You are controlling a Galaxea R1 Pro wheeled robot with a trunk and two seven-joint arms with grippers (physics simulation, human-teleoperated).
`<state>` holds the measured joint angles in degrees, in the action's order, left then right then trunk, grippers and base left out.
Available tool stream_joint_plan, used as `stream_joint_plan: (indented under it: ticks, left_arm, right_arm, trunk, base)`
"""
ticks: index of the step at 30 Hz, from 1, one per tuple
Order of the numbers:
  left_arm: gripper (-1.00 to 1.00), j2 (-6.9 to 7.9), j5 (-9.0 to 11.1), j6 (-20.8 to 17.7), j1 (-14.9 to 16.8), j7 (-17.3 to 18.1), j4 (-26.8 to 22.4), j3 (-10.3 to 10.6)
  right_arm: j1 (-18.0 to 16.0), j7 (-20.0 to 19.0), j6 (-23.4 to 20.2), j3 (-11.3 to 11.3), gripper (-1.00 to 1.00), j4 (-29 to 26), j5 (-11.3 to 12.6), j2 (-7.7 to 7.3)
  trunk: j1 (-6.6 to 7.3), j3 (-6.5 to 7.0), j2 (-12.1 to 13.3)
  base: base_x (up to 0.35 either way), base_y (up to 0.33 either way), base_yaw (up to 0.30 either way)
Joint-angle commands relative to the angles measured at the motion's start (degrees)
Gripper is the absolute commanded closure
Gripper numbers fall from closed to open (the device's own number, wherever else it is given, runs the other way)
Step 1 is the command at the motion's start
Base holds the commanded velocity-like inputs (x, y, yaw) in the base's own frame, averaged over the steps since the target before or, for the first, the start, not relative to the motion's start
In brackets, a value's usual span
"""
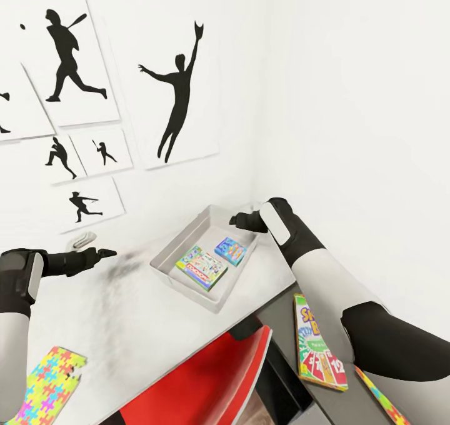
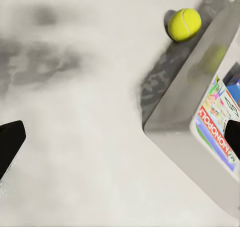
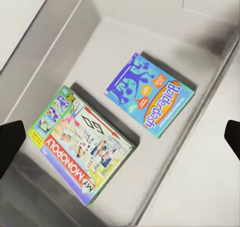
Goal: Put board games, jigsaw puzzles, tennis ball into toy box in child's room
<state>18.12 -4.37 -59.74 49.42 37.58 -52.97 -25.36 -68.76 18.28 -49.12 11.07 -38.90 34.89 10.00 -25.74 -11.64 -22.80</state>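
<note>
Toy box (image 1: 167, 264) holding the Monopoly game (image 3: 82, 144) and blue Balderdash game (image 3: 150, 101) is lying below my empty, spread right gripper (image 1: 240, 220), while my open left gripper (image 1: 103, 252) is hovering over the pale table (image 1: 112, 325) near the tennis ball (image 2: 184, 24).

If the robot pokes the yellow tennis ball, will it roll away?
Probably. The tennis ball is round and sits on the smooth flat table, so a nudge likely sends it rolling. The toy box wall beside it might stop it.
</note>
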Motion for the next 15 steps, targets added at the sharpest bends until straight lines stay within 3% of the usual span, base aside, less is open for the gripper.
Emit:
stream_joint_plan:
  ticks: [1, 6, 15]
  left_arm:
    - [-1.00, -0.01, -0.46, -0.26, 0.07, 0.48, -0.03, -0.13]
    - [-1.00, -0.01, -0.46, -0.26, 0.07, 0.48, -0.03, -0.13]
    - [-1.00, -0.01, -0.39, -0.26, 0.09, 0.48, -0.13, -0.13]
  right_arm:
    - [-0.06, 0.53, -0.10, 0.10, -1.00, -0.04, 0.53, 0.00]
    - [-0.06, 0.53, -0.12, 0.08, -1.00, -0.04, 0.53, 0.00]
    - [-0.08, 0.50, -0.18, 0.05, -1.00, -0.04, 0.53, 0.00]
  trunk:
    - [-0.05, -0.12, -0.12]
    - [-0.05, -0.12, -0.12]
    - [-0.05, -0.12, -0.12]
  base:
    - [0.097, 0.088, 0.000]
    - [0.123, 0.133, 0.000]
    - [0.058, 0.029, 0.000]
